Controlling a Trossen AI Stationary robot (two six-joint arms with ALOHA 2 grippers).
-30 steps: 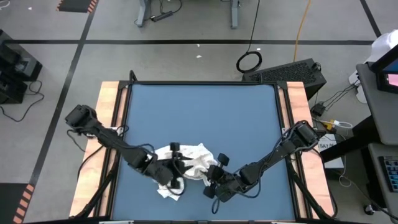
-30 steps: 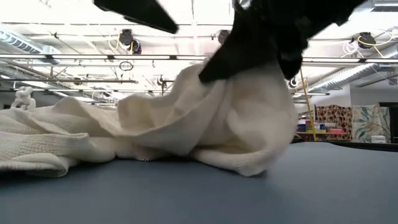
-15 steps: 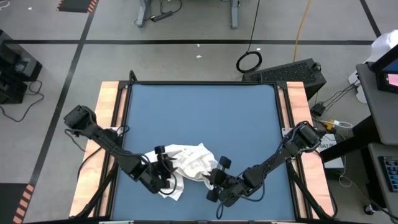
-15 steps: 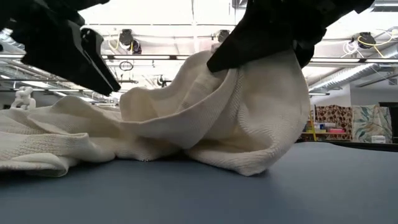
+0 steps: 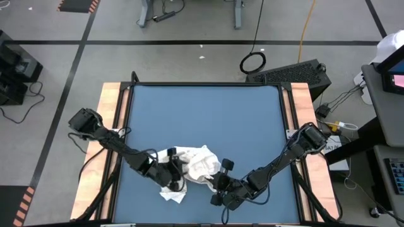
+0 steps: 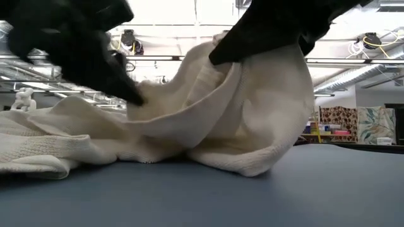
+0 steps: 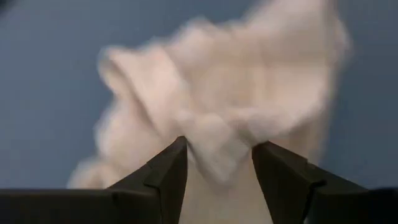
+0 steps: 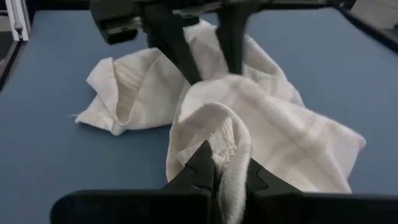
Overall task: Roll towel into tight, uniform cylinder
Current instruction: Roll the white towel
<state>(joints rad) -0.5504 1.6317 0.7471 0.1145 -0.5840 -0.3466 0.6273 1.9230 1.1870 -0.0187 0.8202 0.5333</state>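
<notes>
The white towel [image 5: 197, 162] lies crumpled near the front edge of the blue table [image 5: 202, 113]. One part of it is raised and the rest is spread on the surface [image 6: 50, 151]. My left gripper [image 5: 178, 169] is at the towel's left side, slanting down, open, with a raised fold [image 7: 217, 149] between its fingers. My right gripper [image 5: 213, 178] is at the towel's right side, shut on the cloth and holding it up [image 6: 252, 75]. My left gripper comes at the towel's middle slanting down from the table's left. Its two fingers [image 8: 186, 62] stand on either side of a raised fold [image 8: 211, 81], their tips down at the cloth. Whether they press it I cannot tell. My right gripper pinches a rolled-over edge of the towel [image 8: 227, 140] between its two fingers, several layers thick. The fingers come slanting down from the table's right. That part is lifted off the table and the cloth hangs from it in a slack drape [image 6: 271, 139] down to the surface.
Wooden rails [image 5: 112, 126] run along both sides of the table. The far half of the blue surface [image 5: 208, 107] holds nothing. Cables and grey equipment [image 5: 297, 72] lie on the floor beyond the far edge.
My left gripper has come down from above the towel and rolled its wrist, ending with its fingers at the raised fold. My right gripper has kept its hold. The lifted part of the towel stays up.
</notes>
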